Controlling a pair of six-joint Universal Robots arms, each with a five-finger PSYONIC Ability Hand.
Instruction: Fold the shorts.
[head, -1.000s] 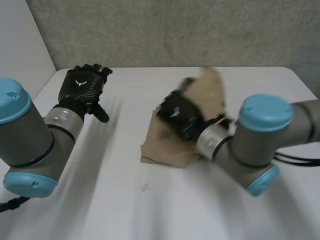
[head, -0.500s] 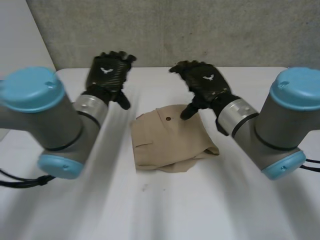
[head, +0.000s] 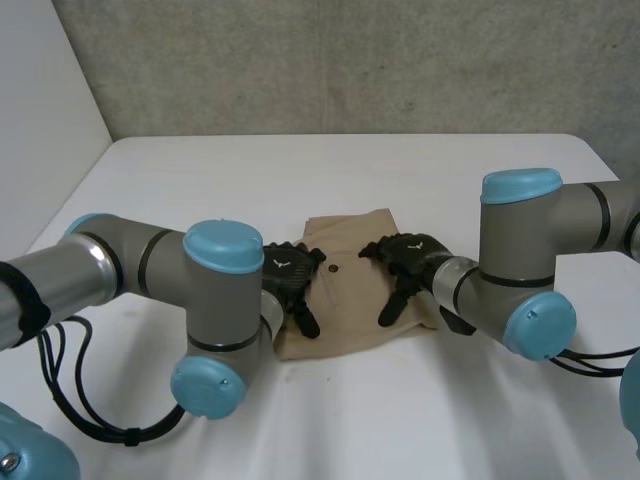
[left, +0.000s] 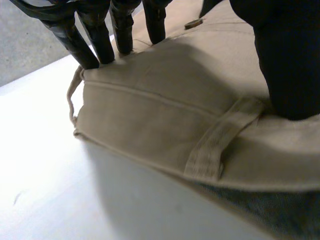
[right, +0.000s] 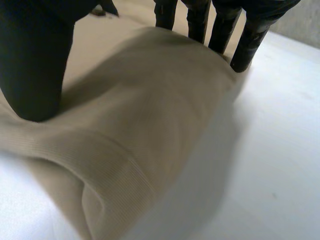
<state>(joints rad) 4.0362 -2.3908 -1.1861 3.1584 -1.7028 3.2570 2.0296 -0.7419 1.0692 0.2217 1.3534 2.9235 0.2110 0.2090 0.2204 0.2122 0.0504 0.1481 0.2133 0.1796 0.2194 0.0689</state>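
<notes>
The tan shorts (head: 345, 300) lie folded in a small bundle in the middle of the white table (head: 200, 190). My left hand (head: 288, 280) rests on their left edge, open, with straight fingers (left: 95, 42) at the fold and the thumb (left: 285, 65) pressing on the waistband beside a belt loop (left: 217, 147). My right hand (head: 405, 262) lies on the right edge, also open; its fingers (right: 220, 30) reach over the cloth's rounded fold (right: 145, 105) and its thumb (right: 35, 65) presses down on top. A dark button (head: 333, 268) shows between the hands.
Both forearms and elbows (head: 222, 300) (head: 520, 260) sit low over the table on either side of the shorts. A grey wall (head: 350, 70) runs behind the table's far edge, and a white panel (head: 40, 130) stands at the left.
The right hand let go of the cloth it was carrying across. Both hands then came from the far side down onto the folded shorts, one on each side edge.
</notes>
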